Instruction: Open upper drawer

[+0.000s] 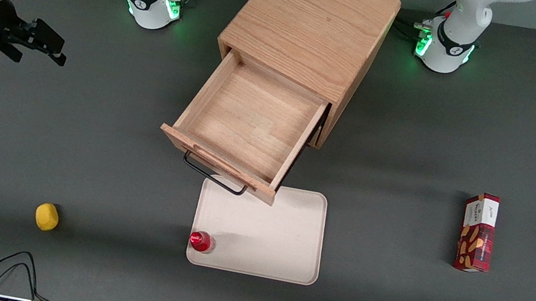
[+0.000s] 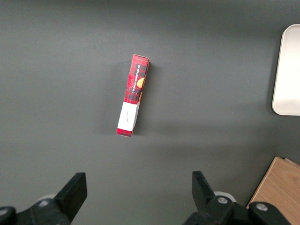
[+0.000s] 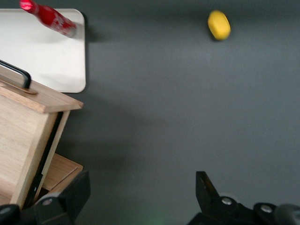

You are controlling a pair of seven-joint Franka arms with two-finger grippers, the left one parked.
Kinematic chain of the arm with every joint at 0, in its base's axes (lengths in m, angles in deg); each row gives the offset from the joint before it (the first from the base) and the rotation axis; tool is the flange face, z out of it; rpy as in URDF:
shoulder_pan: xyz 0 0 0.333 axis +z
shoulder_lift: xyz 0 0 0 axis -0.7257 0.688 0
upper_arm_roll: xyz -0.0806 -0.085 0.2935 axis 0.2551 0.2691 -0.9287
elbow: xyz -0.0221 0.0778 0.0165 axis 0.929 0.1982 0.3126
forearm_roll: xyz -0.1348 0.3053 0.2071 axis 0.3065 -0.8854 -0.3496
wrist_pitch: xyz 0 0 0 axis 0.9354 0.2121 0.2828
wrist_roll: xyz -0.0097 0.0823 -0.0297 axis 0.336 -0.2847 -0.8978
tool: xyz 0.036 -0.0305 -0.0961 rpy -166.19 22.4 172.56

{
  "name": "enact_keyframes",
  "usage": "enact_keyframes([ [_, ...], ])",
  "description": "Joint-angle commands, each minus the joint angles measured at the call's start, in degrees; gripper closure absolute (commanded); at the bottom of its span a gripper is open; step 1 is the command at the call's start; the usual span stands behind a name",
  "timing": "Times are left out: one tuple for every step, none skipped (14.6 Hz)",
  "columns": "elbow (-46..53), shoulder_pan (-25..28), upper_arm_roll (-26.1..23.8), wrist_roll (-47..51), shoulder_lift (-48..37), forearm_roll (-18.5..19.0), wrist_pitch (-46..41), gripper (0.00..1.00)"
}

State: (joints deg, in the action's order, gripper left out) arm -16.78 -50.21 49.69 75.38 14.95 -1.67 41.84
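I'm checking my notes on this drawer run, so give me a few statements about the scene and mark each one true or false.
1. The upper drawer is pulled out of the cabinet. True.
2. The drawer holds a red bottle. False: it looks empty; the red bottle stands on the white tray.
3. The gripper grasps the drawer's black handle. False: it is open, off toward the working arm's end of the table.
4. A yellow object lies on the bare table. True.
5. The red box sits on the tray. False: it lies on the table toward the parked arm's end.

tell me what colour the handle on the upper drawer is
Black, on the upper drawer; clearest in the front view. The gripper is away from it.
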Motion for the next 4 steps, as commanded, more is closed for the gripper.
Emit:
enact_keyframes([
  [-2.45, -1.59, -0.92, 2.39, -0.75, 4.01, 0.05, 0.0],
  [-2.54, -1.59, -1.27, 2.66, -0.75, 4.03, 0.05, 0.0],
  [-2.72, -1.59, -1.45, 2.66, -0.83, 4.03, 0.05, 0.0],
  [-2.63, -1.68, -1.37, 2.4, -0.83, 4.03, 0.05, 0.0],
])
